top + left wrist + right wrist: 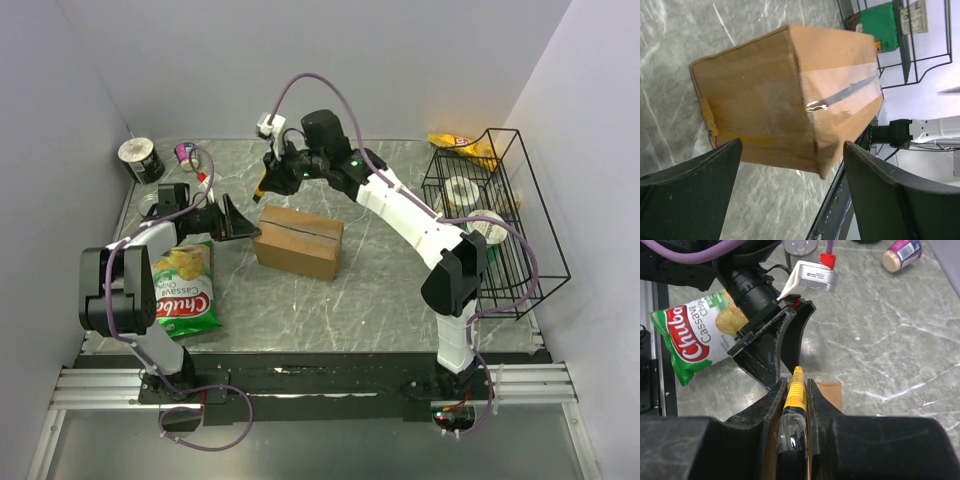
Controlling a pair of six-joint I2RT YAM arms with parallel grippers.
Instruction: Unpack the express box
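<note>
The express box (298, 240), a brown carton with clear tape and a dark line along its top seam, lies flat mid-table. My left gripper (236, 222) stands open at the box's left end. In the left wrist view the box (790, 90) fills the space just ahead of the left gripper (792, 145), whose fingers (695, 190) do not touch it. My right gripper (266, 182) hovers above the box's far left corner, shut on a yellow box cutter (796, 390) that points down. A corner of the box (832, 392) shows beside the right gripper (796, 384).
A green chips bag (185, 290) lies near the left arm. A black wire rack (500, 220) at the right edge holds tape rolls and a yellow packet (455, 143). A tin can (140, 158) and a small bottle (187, 152) lie at the far left.
</note>
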